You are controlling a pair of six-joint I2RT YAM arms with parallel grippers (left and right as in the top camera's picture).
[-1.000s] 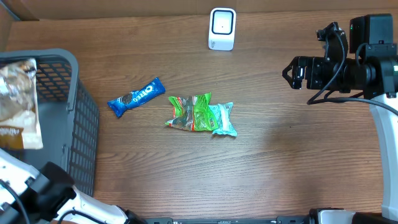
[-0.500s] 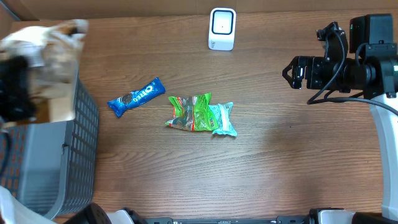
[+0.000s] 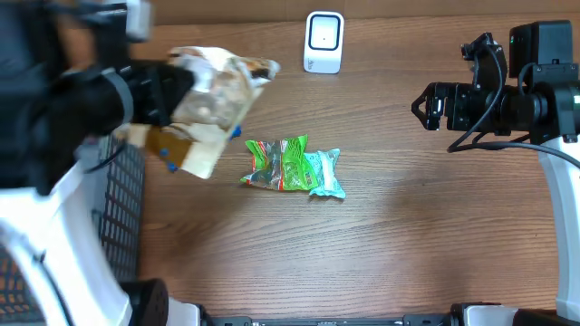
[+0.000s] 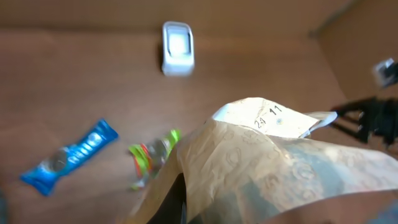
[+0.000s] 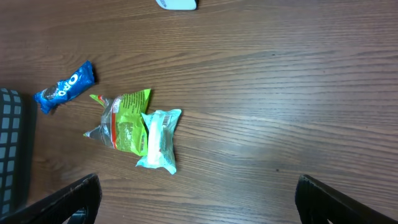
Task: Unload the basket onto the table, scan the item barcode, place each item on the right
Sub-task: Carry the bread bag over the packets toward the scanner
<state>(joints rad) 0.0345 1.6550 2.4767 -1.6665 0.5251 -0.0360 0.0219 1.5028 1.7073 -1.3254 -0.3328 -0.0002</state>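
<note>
While left gripper (image 3: 168, 101) pinches the crinkled tan snack bag (image 3: 216, 91), slack film may hide its barcode from the white plastic scanner (image 3: 323, 42) ahead.

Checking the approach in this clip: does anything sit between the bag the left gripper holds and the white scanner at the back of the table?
Nothing visible does. The left gripper holds the bag, and only bare table lies between it and the scanner. The green packets lie off that path.
</note>
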